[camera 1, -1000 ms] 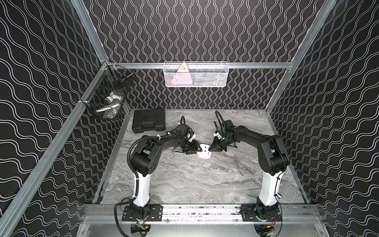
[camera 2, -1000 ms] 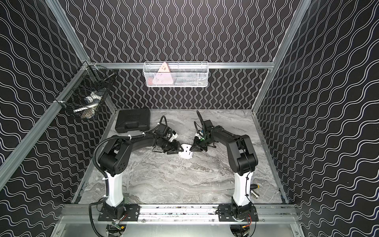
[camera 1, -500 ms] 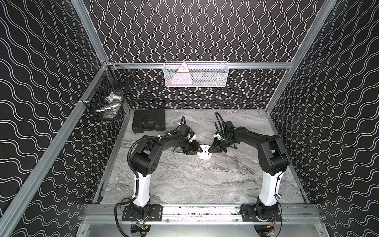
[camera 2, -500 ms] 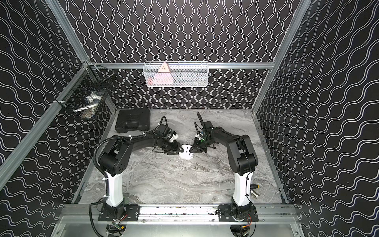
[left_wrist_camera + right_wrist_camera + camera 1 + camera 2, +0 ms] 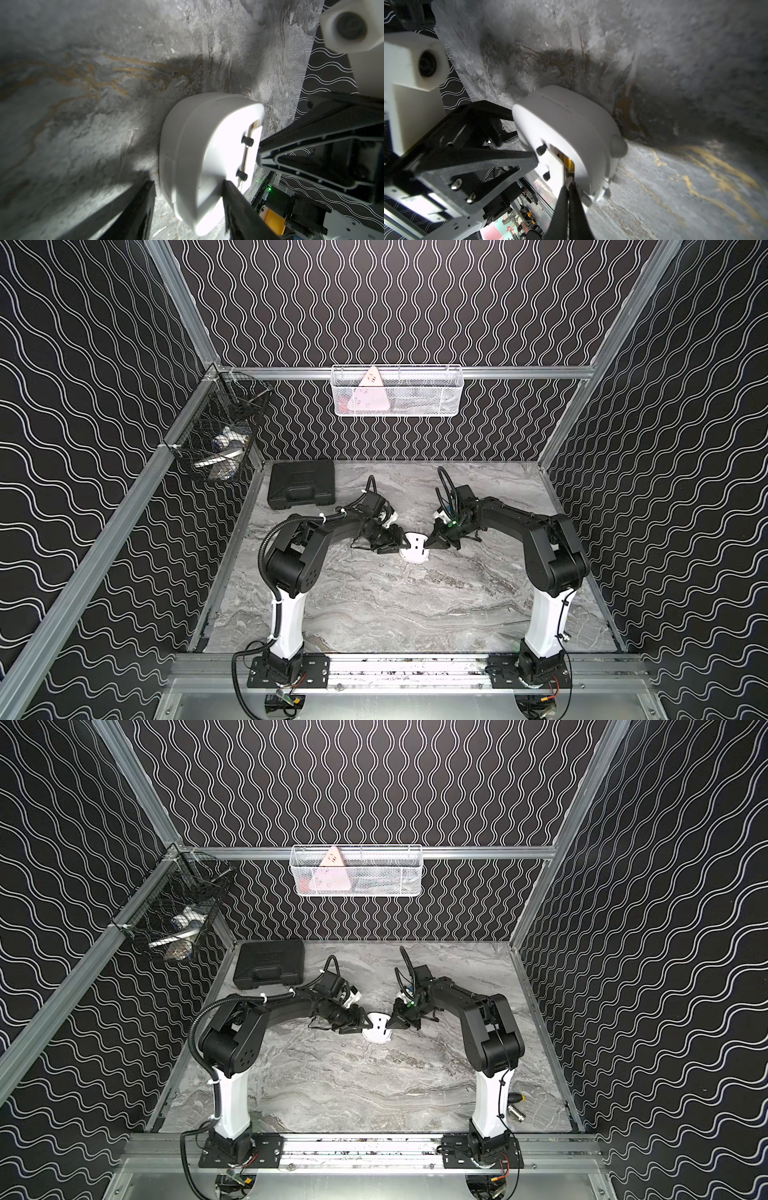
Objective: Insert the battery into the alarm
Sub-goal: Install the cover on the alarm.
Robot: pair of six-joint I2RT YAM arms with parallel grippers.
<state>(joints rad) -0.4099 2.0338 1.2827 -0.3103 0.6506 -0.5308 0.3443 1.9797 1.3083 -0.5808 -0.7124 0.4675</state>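
The alarm (image 5: pixel 415 554) (image 5: pixel 378 1036) is a white rounded clock lying mid-table, back turned up. My left gripper (image 5: pixel 401 545) (image 5: pixel 190 197) is part open around it, one finger on the face side, one on the back. In the left wrist view the alarm (image 5: pixel 197 145) fills the space between the fingers. In the right wrist view a gold sliver of the battery (image 5: pixel 569 164) shows inside the slot in the alarm (image 5: pixel 571 120). My right gripper (image 5: pixel 428 547) (image 5: pixel 388 1026) (image 5: pixel 569 185) is shut, its joined tips at the slot's end beside the battery.
A black case (image 5: pixel 301 485) lies at the back left of the marble table (image 5: pixel 395 614). A white wire basket (image 5: pixel 424 406) with a pink-white triangular thing hangs on the back wall, a black wire basket (image 5: pixel 220 439) on the left rail. A small metal part (image 5: pixel 517 1112) lies front right.
The right gripper's jaws have closed the last bit and its tips sit slightly closer in at the alarm's slot. The left arm and the alarm have not moved.
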